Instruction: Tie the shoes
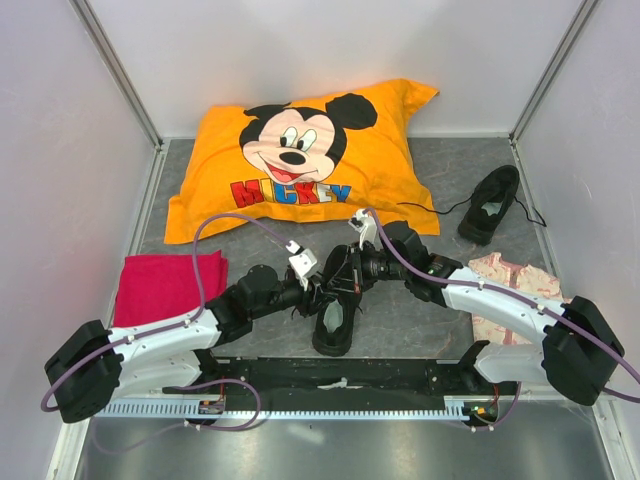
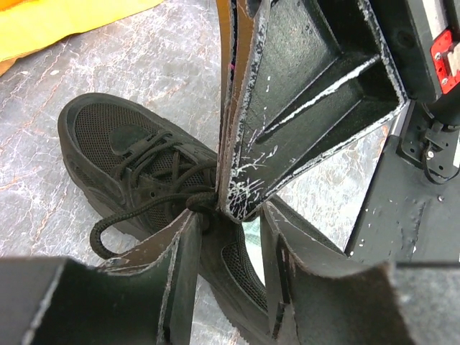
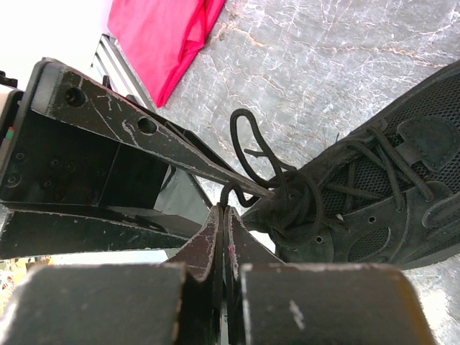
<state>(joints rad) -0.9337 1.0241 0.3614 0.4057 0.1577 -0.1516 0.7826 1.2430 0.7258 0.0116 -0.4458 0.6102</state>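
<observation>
ok so right gripper (image 3: 221, 212) is clamped on the near shoe (image 1: 333, 318) lace (image 3: 241, 129); left gripper (image 2: 233, 230) hangs part-open beside it. The other shoe (image 1: 490, 205) sits off at two o'clock.

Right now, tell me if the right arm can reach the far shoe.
Probably, once freed: its claw is shut on the near shoe's lace; nothing blocks the far shoe.

The scene is lit brightly and evenly from above, and only soft shadows are cast. Pale sheen is seen on the tabletop (image 2: 136, 65); the nearest parts of the right gripper (image 3: 222, 213) are blurred.
</observation>
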